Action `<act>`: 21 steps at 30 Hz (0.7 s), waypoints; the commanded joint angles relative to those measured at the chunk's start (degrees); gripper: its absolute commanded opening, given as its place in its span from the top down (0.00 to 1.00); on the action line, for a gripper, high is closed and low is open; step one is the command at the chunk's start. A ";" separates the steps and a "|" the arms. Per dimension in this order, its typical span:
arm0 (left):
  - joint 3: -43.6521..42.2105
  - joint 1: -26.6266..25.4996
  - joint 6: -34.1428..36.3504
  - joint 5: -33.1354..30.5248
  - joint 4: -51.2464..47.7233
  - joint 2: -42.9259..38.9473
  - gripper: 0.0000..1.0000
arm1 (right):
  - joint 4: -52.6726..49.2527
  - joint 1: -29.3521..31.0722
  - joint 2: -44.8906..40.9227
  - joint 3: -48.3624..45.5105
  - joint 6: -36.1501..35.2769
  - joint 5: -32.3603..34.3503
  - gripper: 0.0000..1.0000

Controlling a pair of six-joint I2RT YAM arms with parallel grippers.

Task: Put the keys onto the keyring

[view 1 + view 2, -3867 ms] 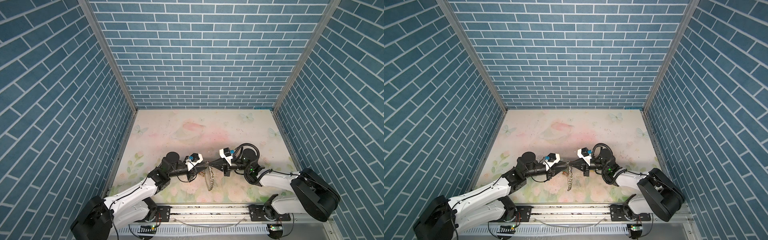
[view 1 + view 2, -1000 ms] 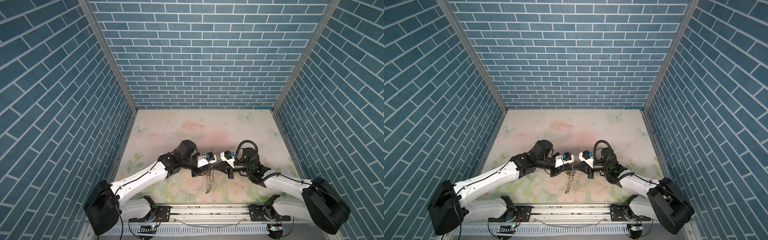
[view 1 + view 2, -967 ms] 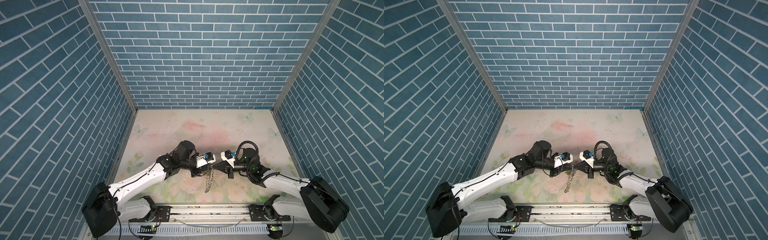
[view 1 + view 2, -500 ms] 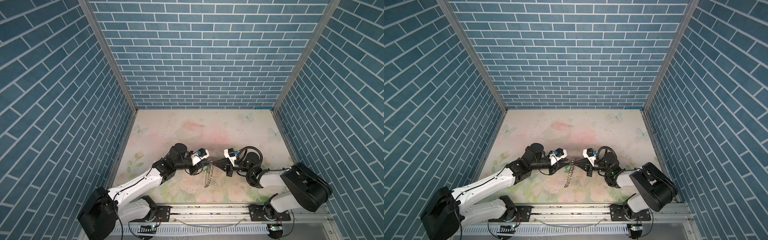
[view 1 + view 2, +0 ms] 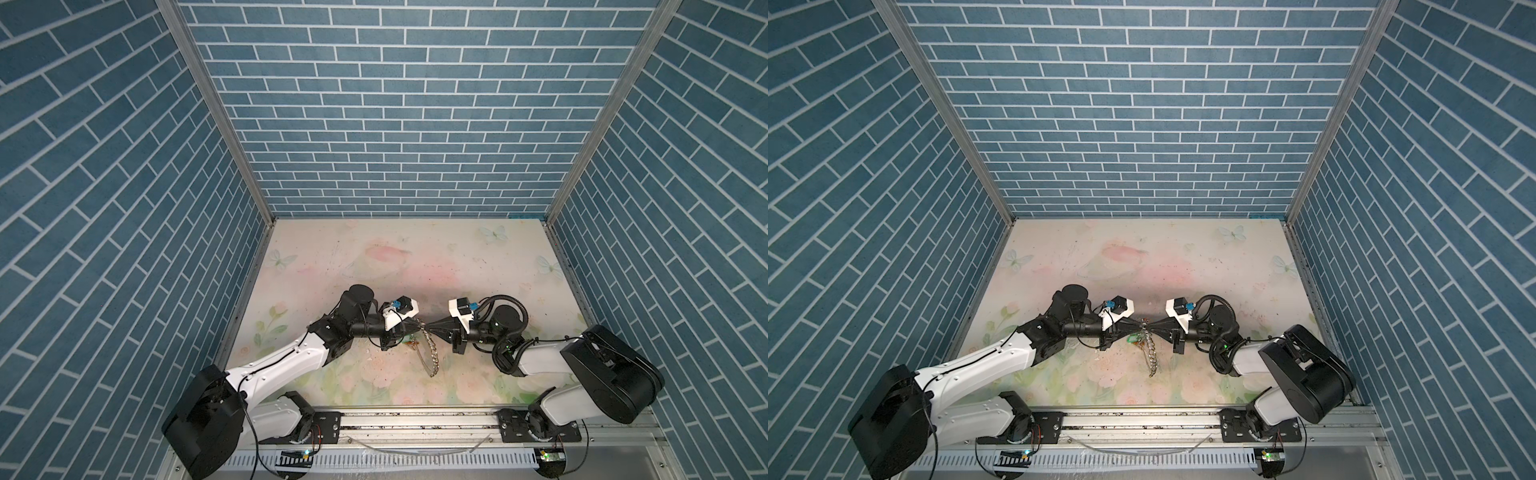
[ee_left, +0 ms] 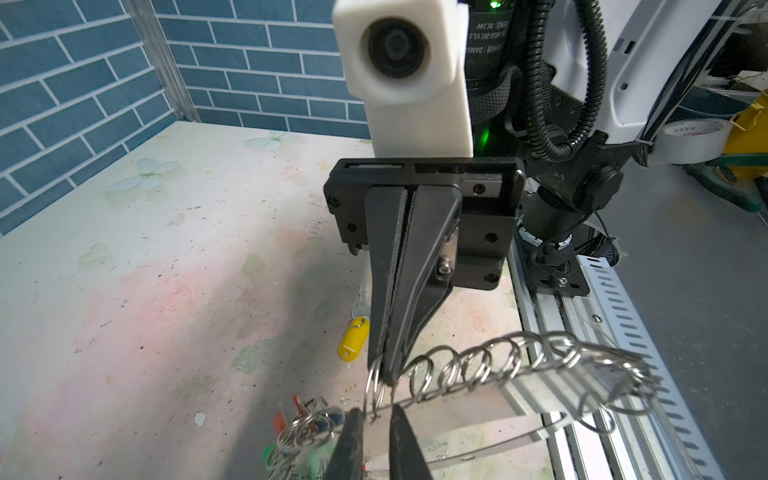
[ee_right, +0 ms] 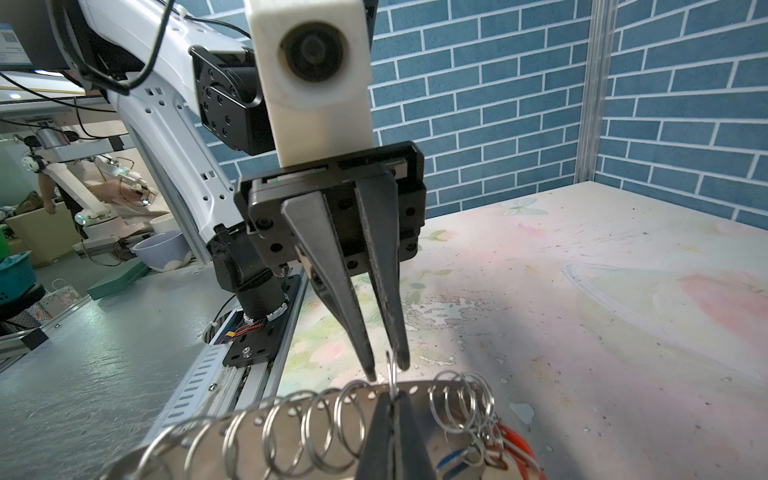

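Left wrist view showed the keys (image 6: 354,338) lying on the desk (image 6: 166,270), pointing lengthwise away beyond the right fingers (image 6: 388,365), which were clenched on the keyring (image 6: 465,428). The left fingers (image 6: 405,444) were closing, nearly shut.

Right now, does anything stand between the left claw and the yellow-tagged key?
Yes. The key lies on the table beyond the keyring, which the shut right claw holds; keyring rim and right claw both stand between it and the left claw.

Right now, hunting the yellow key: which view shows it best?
Left wrist view: the yellow-tagged key lies plainly on the table. I cannot make it out in the top views or right wrist view.
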 commanded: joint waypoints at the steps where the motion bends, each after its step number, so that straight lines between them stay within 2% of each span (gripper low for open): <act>1: -0.37 0.26 0.03 2.28 1.18 0.27 0.88 | 4.54 0.73 -0.28 0.14 1.64 -1.65 1.00; 8: 0.09 0.26 -0.25 2.74 0.67 0.76 1.00 | 4.54 1.82 0.70 0.83 1.22 -1.36 1.00; 11: 0.61 0.26 -0.25 1.91 -0.44 0.73 1.00 | 4.25 1.79 0.49 0.32 0.30 -0.18 1.00; 12: 0.94 0.15 -0.34 1.30 -1.13 0.71 1.00 | 3.88 1.69 0.11 -0.07 -0.31 0.95 0.99; 13: 1.65 0.05 -0.38 0.61 -2.24 0.82 1.00 | 2.75 1.46 -0.52 -0.42 -1.19 2.02 0.92; 15: 4.21 -1.00 0.56 -2.53 -7.05 1.49 1.00 | -3.19 0.98 -3.50 -1.22 -5.02 5.79 0.78; 16: 5.41 -1.74 1.25 -3.90 -9.54 1.83 1.00 | -7.38 0.87 -5.51 -1.34 -7.31 7.34 0.76; 21: 11.38 -4.81 2.30 -11.34 -19.61 4.92 1.00 | -31.17 0.78 -17.29 0.19 -19.29 18.61 0.72</act>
